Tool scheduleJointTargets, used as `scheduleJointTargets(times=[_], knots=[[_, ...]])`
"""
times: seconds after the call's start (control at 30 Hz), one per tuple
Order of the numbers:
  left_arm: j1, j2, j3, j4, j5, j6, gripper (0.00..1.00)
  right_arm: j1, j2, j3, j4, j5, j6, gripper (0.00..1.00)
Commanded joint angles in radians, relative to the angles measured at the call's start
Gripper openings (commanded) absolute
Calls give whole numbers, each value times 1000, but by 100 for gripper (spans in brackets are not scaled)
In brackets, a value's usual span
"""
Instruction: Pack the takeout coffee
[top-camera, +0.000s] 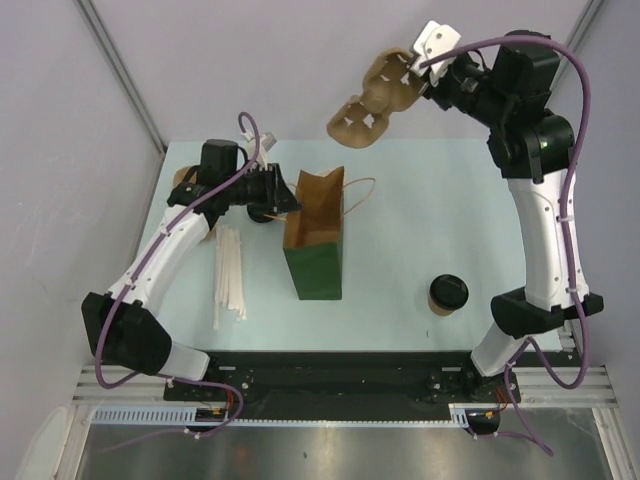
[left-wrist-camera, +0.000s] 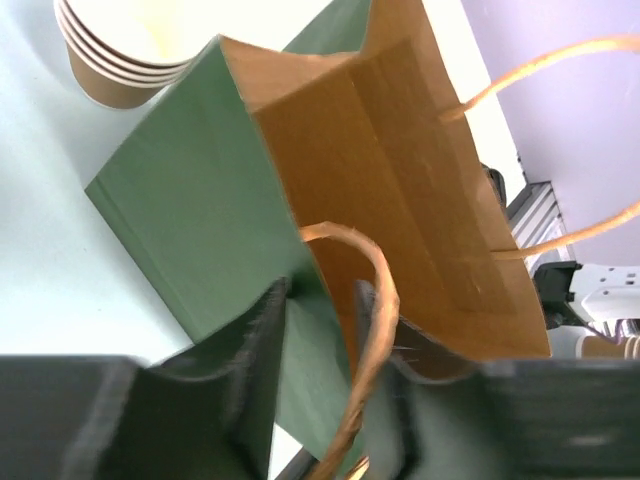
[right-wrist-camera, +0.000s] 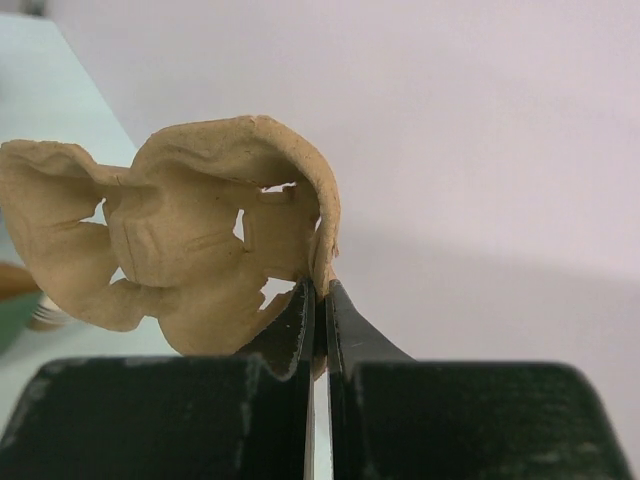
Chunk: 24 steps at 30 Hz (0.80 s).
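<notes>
The takeout coffee (top-camera: 448, 295), a small tan cup with a black lid, stands upright near the table's front right, apart from both grippers. The green paper bag (top-camera: 313, 240) stands in the middle with its brown mouth (left-wrist-camera: 400, 190) open. My left gripper (top-camera: 288, 203) is at the bag's left rim. In the left wrist view its jaws (left-wrist-camera: 322, 295) stand apart, one finger outside the green wall and one inside, with a paper handle (left-wrist-camera: 375, 330) crossing in front. My right gripper (top-camera: 425, 72) is raised at the back, shut on a tan pulp cup carrier (right-wrist-camera: 190, 250).
A stack of nested tan cups (left-wrist-camera: 120, 60) sits at the back left, behind the left arm. White straws (top-camera: 230, 275) lie left of the bag. The pulp carrier (top-camera: 375, 100) hangs over the table's far edge. Grey walls close in the back and the sides.
</notes>
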Motion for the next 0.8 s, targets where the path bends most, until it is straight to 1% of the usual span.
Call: scheduleJointTargets(times=[0.0, 0.03, 0.07, 0.13, 0.17, 0.23, 0.4, 0.47, 0.63, 0.77], knots=[[-25, -8, 41, 12, -20, 31, 30, 114, -55, -5, 57, 0, -33, 0], [-31, -8, 40, 16, -22, 30, 28, 134, -61, -19, 54, 4, -68, 0], [-34, -10, 35, 19, -23, 28, 23, 181, -71, -33, 41, 11, -90, 0], [-40, -13, 35, 29, -19, 16, 19, 218, -80, -71, 28, 29, -139, 0], [-43, -14, 33, 29, -22, 11, 15, 244, -86, -83, 17, 32, -148, 0], [-47, -19, 33, 38, -23, -1, 11, 264, -89, -102, 0, 43, -162, 0], [-53, -39, 0, 76, -37, -48, 3, 317, -80, -94, -138, 44, -130, 0], [-68, -45, -13, 105, -52, -67, 0, 338, -78, -105, -198, 53, -121, 0], [-105, -76, -29, 144, -115, -96, 0, 389, -65, -119, -285, 126, -102, 0], [-122, -108, -52, 179, -186, -131, 0, 422, -52, -131, -307, 205, -99, 0]])
